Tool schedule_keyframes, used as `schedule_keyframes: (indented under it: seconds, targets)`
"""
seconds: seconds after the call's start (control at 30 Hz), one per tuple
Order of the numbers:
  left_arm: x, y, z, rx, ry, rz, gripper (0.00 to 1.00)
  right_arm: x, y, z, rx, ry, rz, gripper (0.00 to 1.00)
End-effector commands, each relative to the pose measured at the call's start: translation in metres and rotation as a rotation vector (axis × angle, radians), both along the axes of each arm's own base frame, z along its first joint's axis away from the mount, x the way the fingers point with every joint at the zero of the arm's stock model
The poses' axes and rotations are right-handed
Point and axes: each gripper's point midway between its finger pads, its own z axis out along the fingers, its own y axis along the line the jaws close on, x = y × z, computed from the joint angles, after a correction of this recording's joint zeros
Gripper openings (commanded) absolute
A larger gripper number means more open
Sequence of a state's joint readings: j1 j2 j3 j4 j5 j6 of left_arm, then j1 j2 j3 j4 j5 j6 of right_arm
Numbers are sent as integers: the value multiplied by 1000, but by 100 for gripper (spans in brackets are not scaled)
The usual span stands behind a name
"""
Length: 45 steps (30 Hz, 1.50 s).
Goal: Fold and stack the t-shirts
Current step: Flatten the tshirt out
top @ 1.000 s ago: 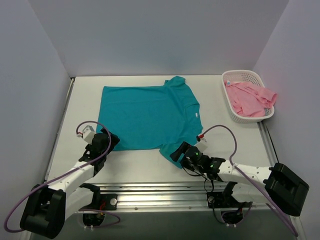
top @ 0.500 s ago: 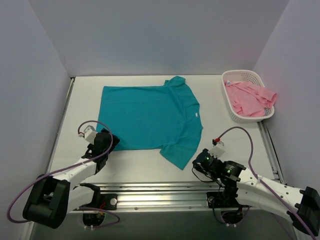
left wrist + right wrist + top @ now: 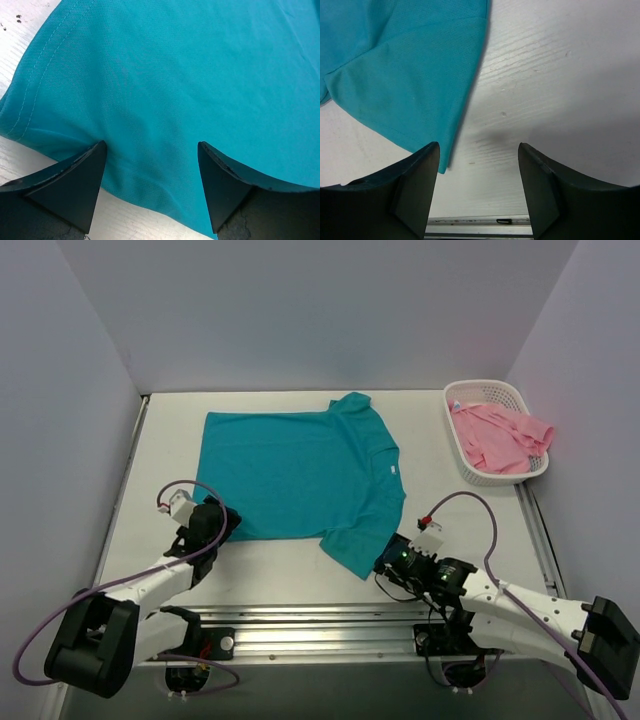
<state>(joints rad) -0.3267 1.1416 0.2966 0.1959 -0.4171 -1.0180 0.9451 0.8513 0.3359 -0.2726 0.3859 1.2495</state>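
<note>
The teal t-shirt [image 3: 300, 472] lies flat on the white table, its white neck label [image 3: 393, 469] at the right. The light pink t-shirt [image 3: 498, 436] lies crumpled in the white basket. My left gripper [image 3: 226, 525] is open at the shirt's near left hem corner; in the left wrist view the teal cloth [image 3: 165, 80] lies between the fingers [image 3: 75, 185]. My right gripper [image 3: 386, 560] is open and empty beside the near sleeve [image 3: 358, 543]; the right wrist view shows the sleeve corner [image 3: 415, 90] by the left finger [image 3: 412, 187].
The white lattice basket [image 3: 470, 472] stands at the back right of the table. A metal rail [image 3: 320, 625] runs along the table's near edge between the arm bases. Grey walls enclose the table on three sides.
My right gripper pulled back off the near sleeve to the right, then came back in beside the sleeve's corner. The left gripper barely moved.
</note>
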Motion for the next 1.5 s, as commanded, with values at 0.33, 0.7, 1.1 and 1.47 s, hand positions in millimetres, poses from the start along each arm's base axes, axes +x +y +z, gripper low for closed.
schedule_keyframes:
  seconds: [0.33,0.7,1.1,1.47]
  targets:
    - [5,2,31,-7,-79,29,82,12,37,-12,37,-14,39,52]
    - [-3,5,18,-13,-52,48,82,14,43,-15,51,-23,39,29]
    - [-10,7,6,-34,-28,83,82,16,37,-10,41,-53,34,0]
    - [-19,31,5,56,74,201,81,15,11,7,-7,-101,5,0]
